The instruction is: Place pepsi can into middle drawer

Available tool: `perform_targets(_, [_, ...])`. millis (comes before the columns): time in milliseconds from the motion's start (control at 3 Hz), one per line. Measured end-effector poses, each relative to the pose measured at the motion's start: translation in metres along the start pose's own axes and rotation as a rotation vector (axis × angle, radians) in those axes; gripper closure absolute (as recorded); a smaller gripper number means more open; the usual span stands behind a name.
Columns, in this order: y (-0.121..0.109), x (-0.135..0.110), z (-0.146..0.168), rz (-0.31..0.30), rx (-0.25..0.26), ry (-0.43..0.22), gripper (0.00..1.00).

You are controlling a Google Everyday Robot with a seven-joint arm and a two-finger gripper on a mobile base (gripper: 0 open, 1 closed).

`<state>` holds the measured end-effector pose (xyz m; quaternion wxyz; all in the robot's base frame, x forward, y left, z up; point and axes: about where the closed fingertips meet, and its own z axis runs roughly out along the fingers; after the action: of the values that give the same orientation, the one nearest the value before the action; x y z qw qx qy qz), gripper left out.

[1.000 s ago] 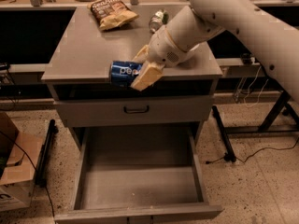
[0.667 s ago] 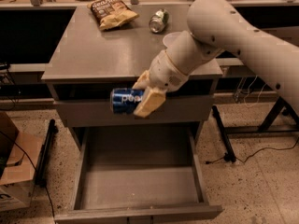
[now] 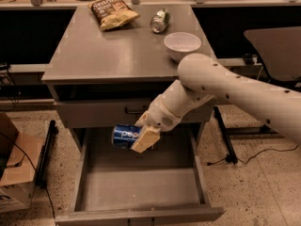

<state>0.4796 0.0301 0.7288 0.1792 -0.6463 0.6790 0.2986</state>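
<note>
The blue pepsi can (image 3: 123,136) lies on its side in my gripper (image 3: 143,134), whose cream fingers (image 3: 146,139) are shut on its right end. The can hangs in the air over the back part of the open middle drawer (image 3: 136,188), a wide grey tray pulled out at the bottom of the grey cabinet. The drawer holds nothing that I can see. My white arm reaches in from the right and covers part of the drawer front above.
On the cabinet top (image 3: 94,55) sit a chip bag (image 3: 113,12), a silver-green can (image 3: 160,20) on its side and a white bowl (image 3: 182,44). A cardboard box (image 3: 14,168) stands on the floor at left. Table legs (image 3: 225,135) and a cable stand at right.
My gripper has carried the pepsi can down from the cabinet's top edge, past the upper drawer front, to just above the open drawer. The bowl is now uncovered.
</note>
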Motion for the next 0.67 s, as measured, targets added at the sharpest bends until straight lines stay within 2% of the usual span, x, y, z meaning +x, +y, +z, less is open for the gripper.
perform_targets(333, [-0.009, -0.004, 0.003, 0.009, 0.035, -0.017, 1.00])
perform_targets(667, [-0.012, 0.008, 0.024, 0.039, 0.003, 0.012, 1.00])
